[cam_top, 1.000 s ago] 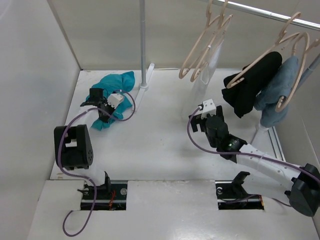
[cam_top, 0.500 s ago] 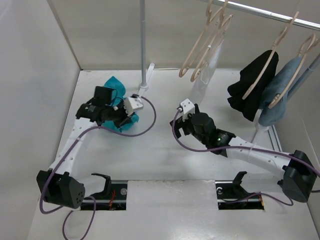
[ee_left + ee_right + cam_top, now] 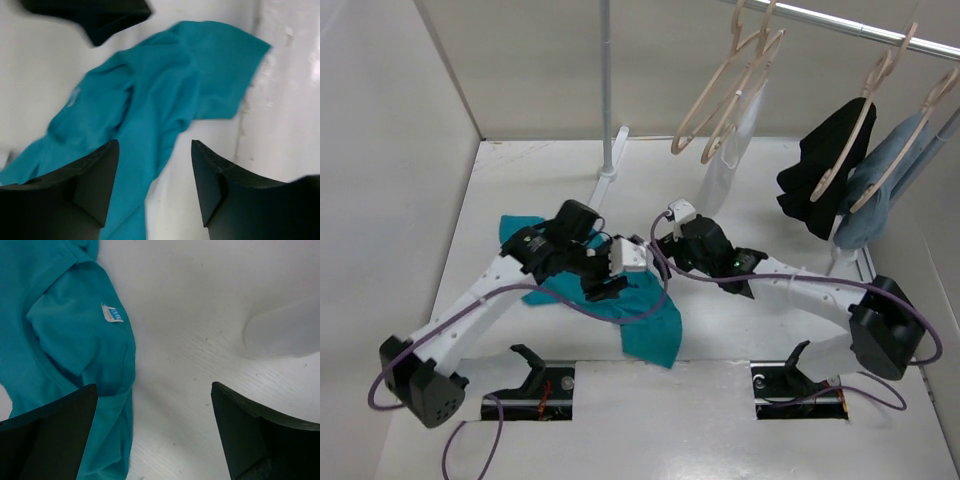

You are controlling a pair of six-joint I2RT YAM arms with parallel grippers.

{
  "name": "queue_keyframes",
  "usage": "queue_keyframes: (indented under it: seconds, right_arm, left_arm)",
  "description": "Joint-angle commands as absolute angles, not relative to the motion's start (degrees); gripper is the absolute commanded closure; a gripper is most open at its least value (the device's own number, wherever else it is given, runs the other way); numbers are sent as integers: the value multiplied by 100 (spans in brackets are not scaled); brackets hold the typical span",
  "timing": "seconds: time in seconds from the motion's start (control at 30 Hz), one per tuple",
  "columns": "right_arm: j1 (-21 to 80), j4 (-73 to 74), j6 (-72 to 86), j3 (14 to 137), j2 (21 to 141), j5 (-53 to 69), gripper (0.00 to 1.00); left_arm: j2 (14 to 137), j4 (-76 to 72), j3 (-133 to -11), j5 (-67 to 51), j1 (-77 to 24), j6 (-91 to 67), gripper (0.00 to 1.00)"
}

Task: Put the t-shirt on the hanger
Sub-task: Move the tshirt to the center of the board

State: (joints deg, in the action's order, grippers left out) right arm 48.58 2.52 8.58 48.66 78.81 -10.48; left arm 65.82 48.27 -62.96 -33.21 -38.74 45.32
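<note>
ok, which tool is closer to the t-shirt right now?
Left. The left tool hangs open right over the t-shirt, cloth running under its gap. The right tool is open off the collar edge, mostly bare table beneath.

The soft crumpled short-sleeved t-shirt (image 3: 650, 328) is plain teal, with a small white neck label (image 3: 111, 315). The flat table (image 3: 520, 180) is white. The thin curved wooden hanger (image 3: 711, 95) is pale beige. The left pincer (image 3: 154, 150) and right pincer (image 3: 153, 390) are black.

table (image 3: 540, 170) open rearward, t-shirt (image 3: 655, 325) sprawled centre
</note>
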Motion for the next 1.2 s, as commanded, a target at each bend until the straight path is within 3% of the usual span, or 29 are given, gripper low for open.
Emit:
queue_keyframes:
  seconds: [0.0, 0.1, 0.27, 0.37, 0.53, 0.7, 0.8, 0.83, 0.87, 0.9, 0.93, 0.97, 1.0, 1.17]
  right_arm:
    - [4632, 211, 994, 5491, 8434, -599, 0]
    - [4492, 211, 792, 6027, 9068, -37, 1]
    - [4263, 211, 599, 6503, 10114, 835, 16]
    - [4552, 211, 12, 6767, 10309, 914, 15]
    - [4904, 263, -211, 7504, 10897, 687, 6]
    - [4904, 983, -70, 8628, 11943, -17, 8]
    - [4904, 1143, -70, 8920, 12330, -123, 15]
    - [4904, 1212, -70, 8921, 12444, -123, 18]
    - [4904, 1213, -70, 8973, 12445, -184, 31]
    - [4835, 1213, 60, 8974, 12498, -115, 55]
    - [4834, 1161, 62, 8974, 12498, -36, 56]
    - [4747, 1160, 201, 8921, 12498, 52, 87]
    - [4694, 1099, 324, 8921, 12498, 105, 100]
    - [4219, 791, 1167, 7774, 11666, -51, 100]
  left_arm:
    - [5872, 4326, -6084, -2953, -3105, 4115, 43]
    - [5581, 3342, -5714, -2454, -2252, 3009, 27]
    - [6220, 2945, -5239, -1539, -1119, 2750, 30]
    - [6451, 2603, -5037, -1538, 120, 3146, 31]
    - [6513, 2092, -4404, -914, 246, 3761, 30]
    - [6460, 2039, -4211, -975, 246, 3595, 30]
    - [6460, 1961, -4026, -915, 246, 3533, 30]
    - [6460, 1960, -3895, -862, 246, 3533, 30]
    - [6460, 1882, -3841, -809, 246, 3533, 31]
    - [6460, 1881, -3771, -809, 246, 3533, 31]
    - [6460, 1881, -3771, -809, 246, 3533, 31]
    - [6460, 1881, -3771, -809, 246, 3533, 31]
    - [6460, 1950, -3771, -939, 194, 3533, 31]
    - [6407, 2074, -4052, -1247, -53, 3428, 31]
